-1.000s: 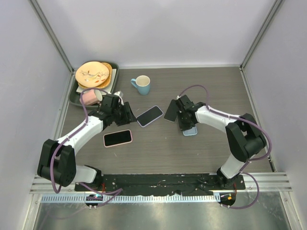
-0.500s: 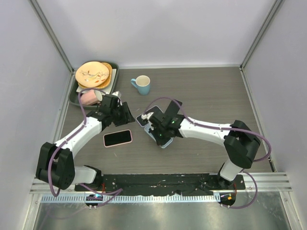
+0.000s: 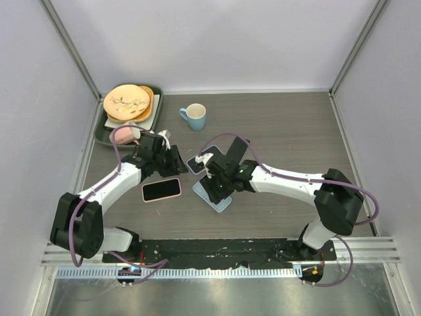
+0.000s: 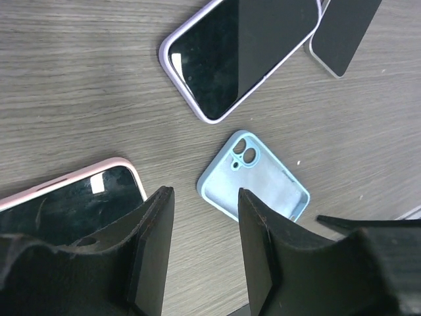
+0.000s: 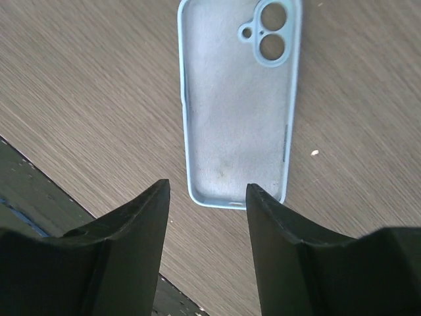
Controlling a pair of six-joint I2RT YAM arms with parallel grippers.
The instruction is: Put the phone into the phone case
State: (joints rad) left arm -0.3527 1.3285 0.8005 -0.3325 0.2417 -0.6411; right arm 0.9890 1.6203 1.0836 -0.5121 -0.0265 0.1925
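The light blue phone case (image 3: 214, 199) lies empty and open side up on the table, also seen in the right wrist view (image 5: 237, 112) and the left wrist view (image 4: 253, 178). My right gripper (image 3: 214, 185) (image 5: 207, 197) is open just above its near end, holding nothing. A bare dark phone (image 4: 345, 33) (image 3: 235, 151) lies beyond it, partly under the right arm's cable. My left gripper (image 3: 176, 160) (image 4: 202, 210) is open over bare table, left of the case.
A phone in a lilac case (image 4: 237, 52) (image 3: 197, 161) lies between the grippers. A phone in a pink case (image 3: 161, 189) (image 4: 72, 197) lies near the left arm. A blue cup (image 3: 195, 116), a pink mug (image 3: 125, 133) and plates (image 3: 128, 102) on a tray (image 3: 100, 135) stand at the back left.
My right gripper carried the blue case from the right to the table's middle, then opened and left it lying there. The left gripper shifted slightly.
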